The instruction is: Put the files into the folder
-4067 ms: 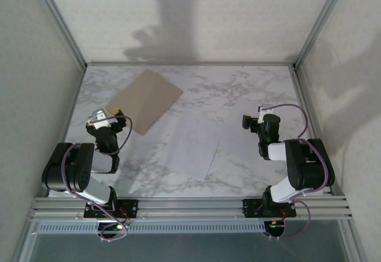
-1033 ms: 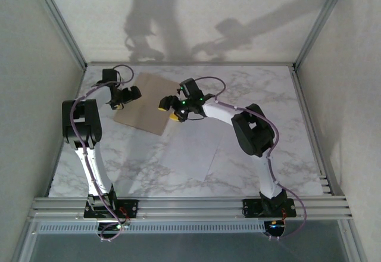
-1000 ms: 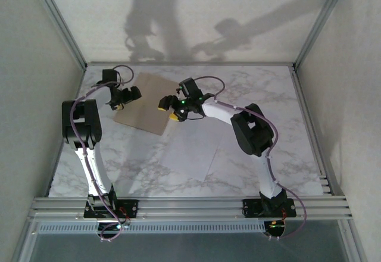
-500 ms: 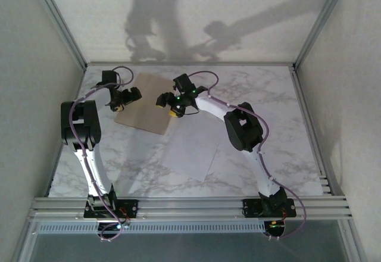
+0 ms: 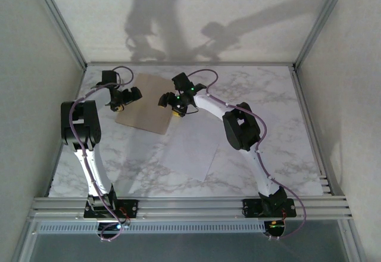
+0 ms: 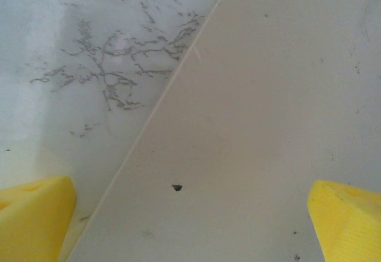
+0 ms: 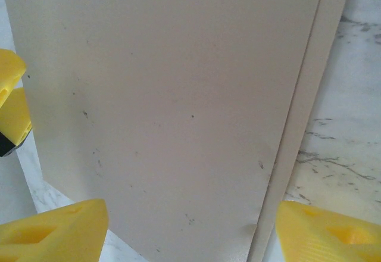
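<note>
The tan folder (image 5: 146,102) lies shut and flat on the marble at the far left. My left gripper (image 5: 122,97) is open over its left edge. In the left wrist view its yellow fingertips (image 6: 33,215) straddle the folder (image 6: 268,113), one over marble and one over cardboard, with nothing between them (image 6: 190,226). My right gripper (image 5: 169,105) is open over the folder's right corner. In the right wrist view (image 7: 193,238) the folder (image 7: 172,95) lies between the pads (image 7: 330,232). The files (image 5: 191,147), white sheets, lie flat on the table nearer me, untouched.
The marble table (image 5: 262,95) is fenced by metal frame posts (image 5: 59,21) and pale walls on three sides. Both arms reach far out from their bases (image 5: 107,205). The other gripper's yellow finger (image 7: 11,110) shows at the left of the right wrist view.
The right gripper has moved a long way left and out over the folder's right corner. The left gripper has moved across and down to the folder's left edge. The folder has turned and shifted; the files have not moved.
</note>
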Available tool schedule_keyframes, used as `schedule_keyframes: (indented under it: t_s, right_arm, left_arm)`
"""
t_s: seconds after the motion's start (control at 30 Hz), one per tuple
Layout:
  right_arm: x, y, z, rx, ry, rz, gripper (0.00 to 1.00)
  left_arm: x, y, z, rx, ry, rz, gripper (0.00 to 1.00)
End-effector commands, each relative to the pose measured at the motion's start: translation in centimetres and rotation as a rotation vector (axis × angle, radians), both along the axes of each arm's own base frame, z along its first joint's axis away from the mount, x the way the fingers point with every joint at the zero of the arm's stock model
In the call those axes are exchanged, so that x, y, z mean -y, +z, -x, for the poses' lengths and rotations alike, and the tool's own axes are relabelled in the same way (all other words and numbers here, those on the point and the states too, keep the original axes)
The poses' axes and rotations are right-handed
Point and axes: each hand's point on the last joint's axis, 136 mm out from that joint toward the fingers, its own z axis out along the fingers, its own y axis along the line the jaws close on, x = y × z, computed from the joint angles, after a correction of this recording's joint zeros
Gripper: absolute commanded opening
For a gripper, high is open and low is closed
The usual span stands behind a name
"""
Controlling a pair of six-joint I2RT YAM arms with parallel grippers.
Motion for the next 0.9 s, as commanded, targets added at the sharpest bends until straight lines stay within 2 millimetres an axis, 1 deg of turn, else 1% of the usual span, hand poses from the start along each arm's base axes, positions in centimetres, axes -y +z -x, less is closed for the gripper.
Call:
schedule_keyframes:
  t_s: [0.0, 0.17, 0.33, 0.6, 0.77, 0.87]
  right_arm:
    - [0.1, -1.9, -0.3, -0.021, 0.002, 0.027, 0.74]
    - [-0.2, -2.2, -0.4, -0.025, 0.009, 0.017, 0.74]
    - [-0.2, -2.7, -0.4, -0.036, 0.010, 0.023, 0.74]
    - [-1.0, -2.5, -0.4, -0.048, 0.018, -0.013, 0.74]
    - [-1.9, -1.6, -0.1, -0.071, 0.023, -0.068, 0.74]
    - [-2.7, 0.2, -0.1, -0.076, 0.024, -0.132, 0.75]
  left_arm:
    - [0.7, 1.5, 0.1, 0.023, -0.009, 0.033, 0.99]
    - [0.9, 1.6, 0.1, 0.026, -0.014, 0.045, 0.99]
    - [1.0, 1.9, 0.1, 0.028, -0.022, 0.048, 0.99]
    - [1.5, 1.7, 0.3, 0.022, -0.033, 0.061, 0.98]
    - [1.9, 1.7, 0.5, 0.018, -0.044, 0.071, 0.97]
    - [2.0, 1.8, 0.6, 0.013, -0.046, 0.074, 0.97]
